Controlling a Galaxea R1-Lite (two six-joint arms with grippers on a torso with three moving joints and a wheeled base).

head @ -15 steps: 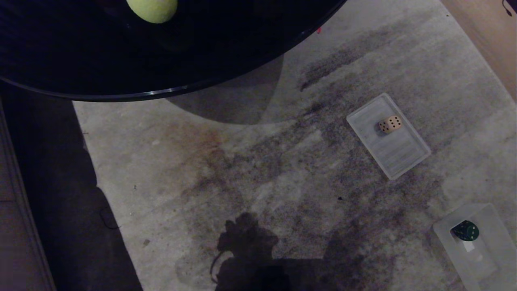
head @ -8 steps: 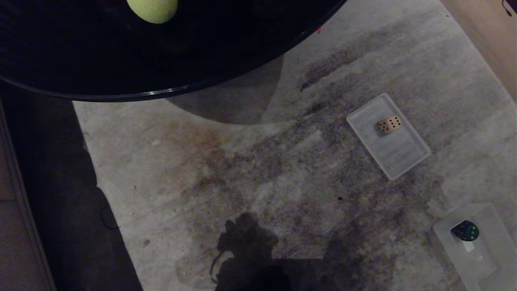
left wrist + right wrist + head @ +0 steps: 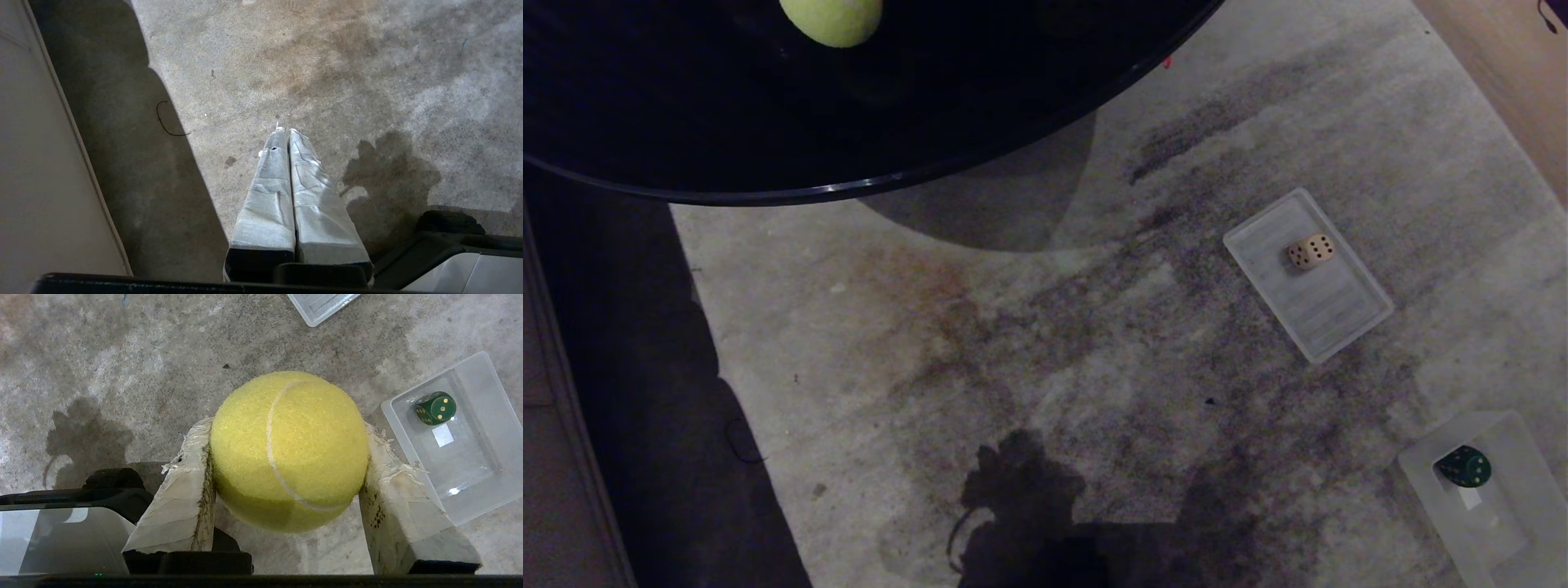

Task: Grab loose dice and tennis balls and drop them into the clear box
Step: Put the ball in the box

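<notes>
**Fuzzy tennis ball gripped above stained concrete floor**

A fuzzy yellow-green tennis ball (image 3: 288, 451), round with a white curved seam, is pinched between the tape-wrapped fingers (image 3: 179, 498) of the right gripper (image 3: 286, 486). On the mottled grey floor (image 3: 1013, 327) the clear box (image 3: 461, 445), smooth-walled with rounded corners, holds a dark green die (image 3: 436, 408). A tan die (image 3: 1311, 251) sits on a flat ribbed clear panel (image 3: 1331, 306) nearby. The left gripper (image 3: 284, 132) is seen with padded fingers pressed together. A second ball (image 3: 832, 20) lies on a round black table (image 3: 931, 106).
</notes>
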